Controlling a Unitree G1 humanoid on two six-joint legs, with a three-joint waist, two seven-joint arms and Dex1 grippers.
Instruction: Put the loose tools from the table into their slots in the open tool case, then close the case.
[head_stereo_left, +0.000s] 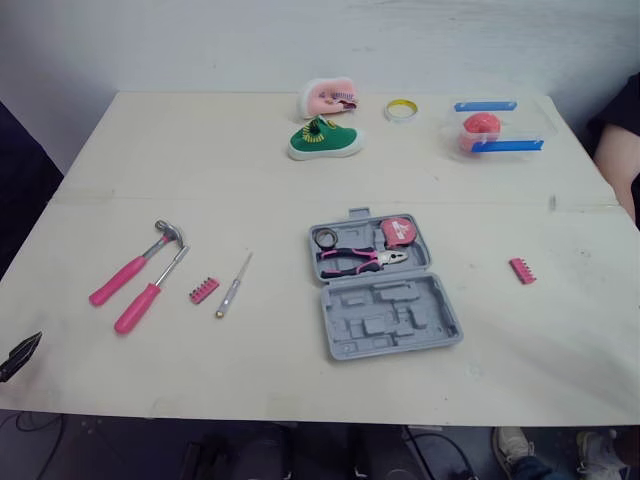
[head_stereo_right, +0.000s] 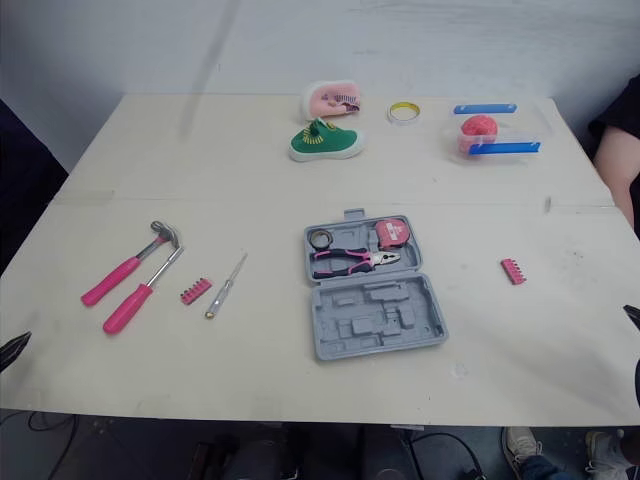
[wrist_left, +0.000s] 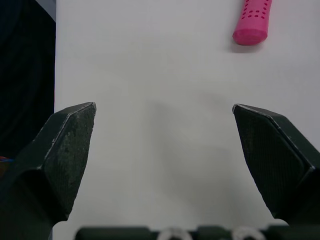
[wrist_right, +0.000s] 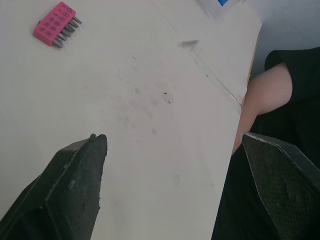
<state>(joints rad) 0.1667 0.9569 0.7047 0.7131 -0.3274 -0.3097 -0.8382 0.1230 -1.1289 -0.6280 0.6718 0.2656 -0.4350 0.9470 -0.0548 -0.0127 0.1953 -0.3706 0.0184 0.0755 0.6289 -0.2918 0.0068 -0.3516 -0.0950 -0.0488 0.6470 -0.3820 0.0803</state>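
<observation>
Open grey plastic tool case (head_stereo_left: 388, 296) sat mid-desk, lid laid flat toward the far side. It held pink-and-black pliers (head_stereo_left: 360, 260) and a pink tape measure (head_stereo_left: 399, 231); the near tray slots looked empty.

Loose tools to the left of the case:
- pink-handled claw hammer (head_stereo_left: 135, 263)
- pink-handled screwdriver (head_stereo_left: 150, 293)
- small pink bit strip (head_stereo_left: 204, 290)
- thin metal-shafted driver (head_stereo_left: 234, 286)

The hammer and screwdriver lay parallel, long axes running diagonally. Handle ends pointed at the near left corner and working ends toward the case.

Left pincer (wrist_left: 162, 107) stood wide open and empty over the pale desk (head_stereo_left: 250, 180) at that corner. A pink handle end (wrist_left: 252, 22) lay ahead of it, off to one side. Judged the left arm much the nearer for these four tools, with the handle to be met end-on.

A second pink bit strip (wrist_right: 54, 24) lay to the right of the case. Right pincer (wrist_right: 173, 137) was open and empty near the desk's right edge, the strip well ahead of it.

Unclear: which tool the handle end belonged to, the slot shapes in the case, and a person's arm (wrist_right: 261, 97) cut off beyond the right edge
</observation>
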